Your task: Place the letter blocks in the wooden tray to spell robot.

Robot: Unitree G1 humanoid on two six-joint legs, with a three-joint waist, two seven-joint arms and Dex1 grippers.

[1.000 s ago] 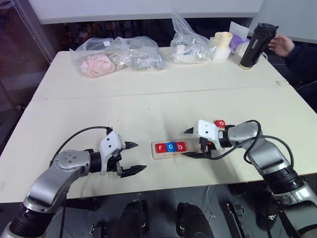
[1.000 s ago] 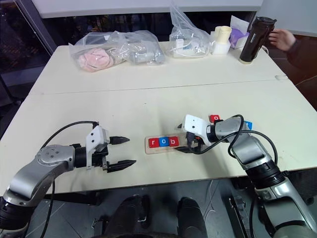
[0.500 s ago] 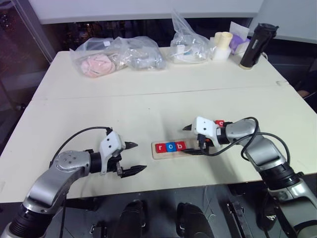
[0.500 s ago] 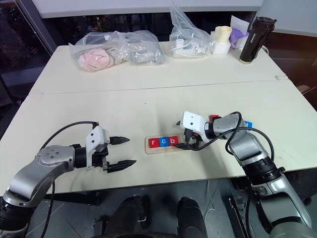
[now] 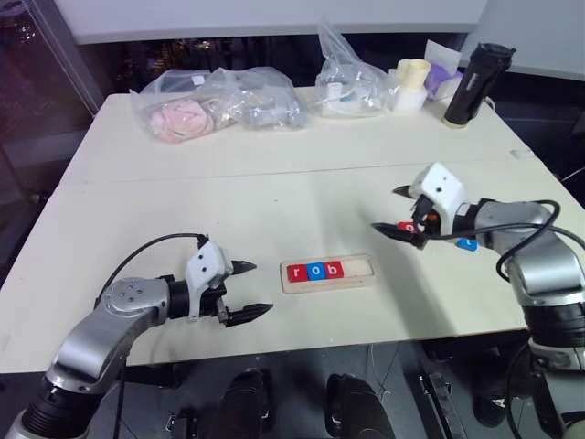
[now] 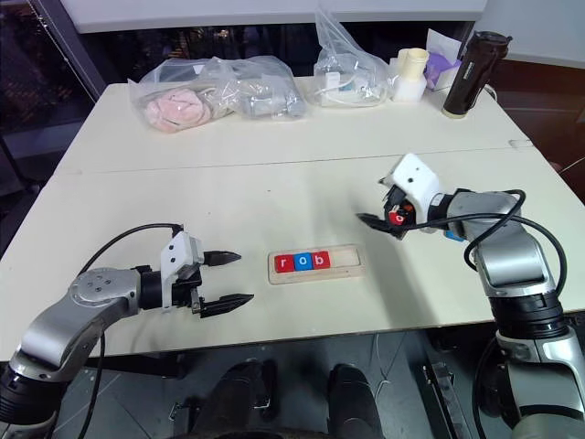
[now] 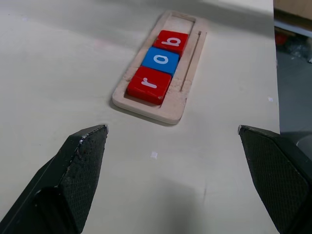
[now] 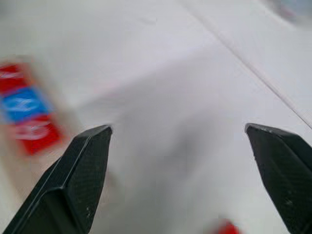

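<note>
The wooden tray [image 5: 361, 271] lies near the table's front edge, holding three letter blocks: red r [image 5: 296, 272], blue o [image 5: 315, 271] and red b [image 5: 334, 270]. Its right end is bare. Right of the tray, a loose red block [image 5: 405, 227] and a blue block [image 5: 467, 243] lie on the table. My right gripper [image 5: 386, 210] hovers open above and just left of the red block, with nothing between its fingers. Left of the tray, my left gripper [image 5: 259, 288] stands open and empty, pointing at the tray [image 7: 183, 85].
Two clear plastic bags [image 5: 215, 105] [image 5: 352, 82], cream cups [image 5: 411, 80] and a black bottle [image 5: 471, 84] line the table's far side. A seam [image 5: 274, 174] crosses the table. Bare tabletop lies between the tray and the bags.
My right gripper has lifted away from the tray's right end and swung right, over the loose red block. A person's hand by the bottle is gone. The left arm has not moved.
</note>
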